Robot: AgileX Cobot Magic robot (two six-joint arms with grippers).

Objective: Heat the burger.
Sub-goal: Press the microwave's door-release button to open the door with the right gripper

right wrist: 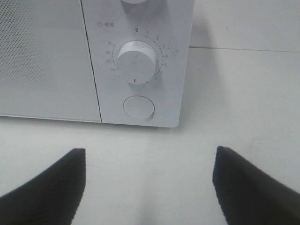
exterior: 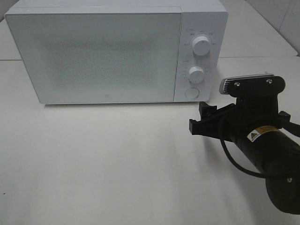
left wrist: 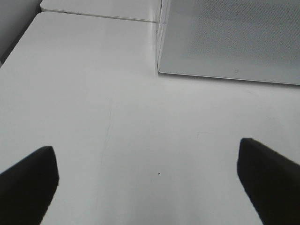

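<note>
Burger is in none of the three views. The microwave (exterior: pixel 93 51) at eleven o'clock on the bench (exterior: pixel 117 164) has its frosted door shut, so whether the burger sits inside cannot be told; that seems likely.

The right gripper (exterior: pixel 197 117) hangs at four o'clock in the high view with its fingers spread wide and holding nothing. The control panel is close by at its twelve o'clock. Its wrist camera looks squarely at the timer knob (right wrist: pixel 136 61) and the round button (right wrist: pixel 138 107) below it.

The left gripper (left wrist: pixel 150 187), also wide and empty, faces the microwave's far lower corner and is out of the high view. The right arm is plainly nearer the controls, so any dial turn falls to it.
</note>
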